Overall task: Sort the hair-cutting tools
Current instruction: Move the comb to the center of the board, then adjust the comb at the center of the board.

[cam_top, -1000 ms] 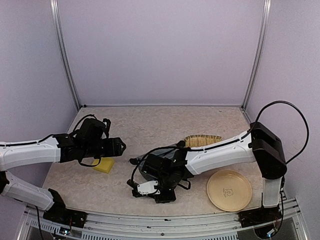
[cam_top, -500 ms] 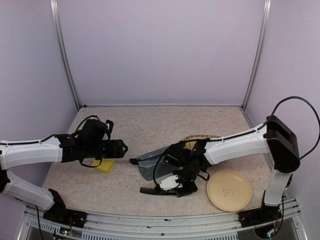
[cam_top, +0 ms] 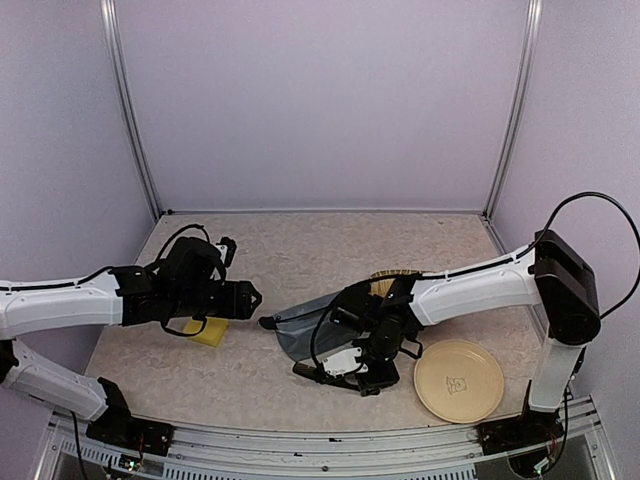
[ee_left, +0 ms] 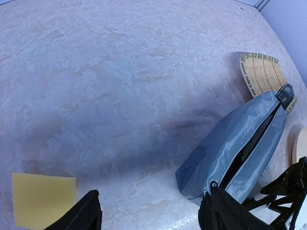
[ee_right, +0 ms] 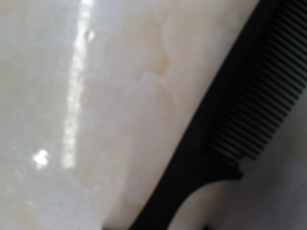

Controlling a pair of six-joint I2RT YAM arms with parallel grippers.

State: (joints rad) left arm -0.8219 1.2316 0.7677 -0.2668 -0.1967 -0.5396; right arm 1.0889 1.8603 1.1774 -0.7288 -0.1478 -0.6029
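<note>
Comb (ee_right: pixel 213 112) is held just beside the pouch (cam_top: pixel 300 325), apparently pinched at its handle by the right gripper (cam_top: pixel 350 370); light, stiff, slick, it is best gripped mid-spine; left gripper (ee_left: pixel 152 213) is opened wide, empty

Lab robot cell: marbled table (cam_top: pixel 300 250) boxed in behind and at both sides by plain lilac panels (cam_top: pixel 320 100) on aluminium posts (cam_top: pixel 130 110).

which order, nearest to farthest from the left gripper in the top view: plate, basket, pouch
From the left gripper:
1. grey-blue pouch, just to its right.
2. woven basket, farther right, mid-table.
3. yellow plate, far right, by the near edge.
</note>
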